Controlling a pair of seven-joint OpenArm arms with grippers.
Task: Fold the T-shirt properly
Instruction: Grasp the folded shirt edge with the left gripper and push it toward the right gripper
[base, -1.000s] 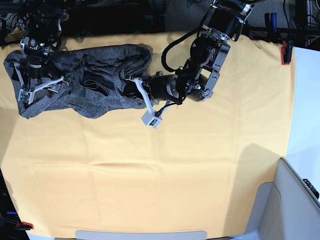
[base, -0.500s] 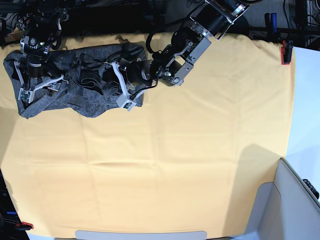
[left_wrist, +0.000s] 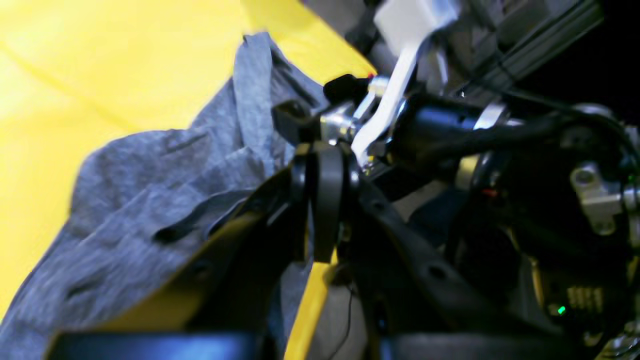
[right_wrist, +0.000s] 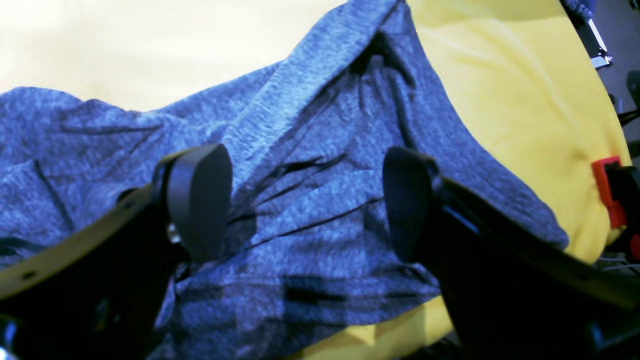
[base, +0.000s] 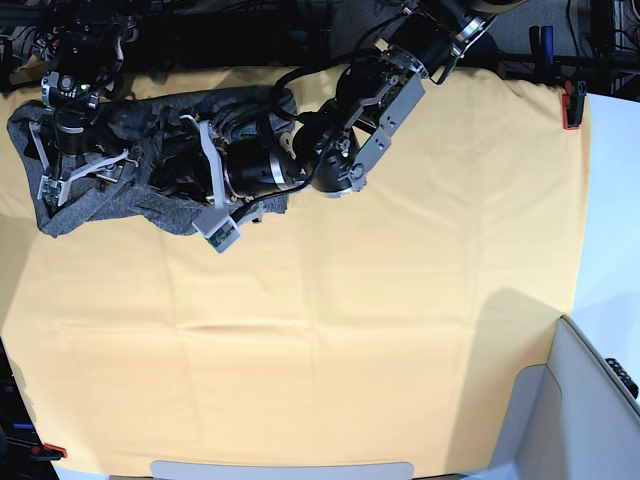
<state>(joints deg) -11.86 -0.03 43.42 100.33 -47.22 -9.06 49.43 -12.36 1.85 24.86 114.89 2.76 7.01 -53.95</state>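
Two arms over crumpled heathered dark-grey knit T-shirt, bunched at far-left corner of yellow-orange cloth sheet on tabletop. Left gripper fingers closed, apparently pinching fabric; right gripper fingers spread, empty. Step: spreading, likely. Next: pull garment flat.

Yellow-orange cloth sheet covering the work surface, red clamp at upper right edge, red clamp at lower left corner, grey bin at lower right

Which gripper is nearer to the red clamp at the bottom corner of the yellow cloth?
The right gripper: it hovers over the T-shirt above that red clamp. The left gripper sits farther along.
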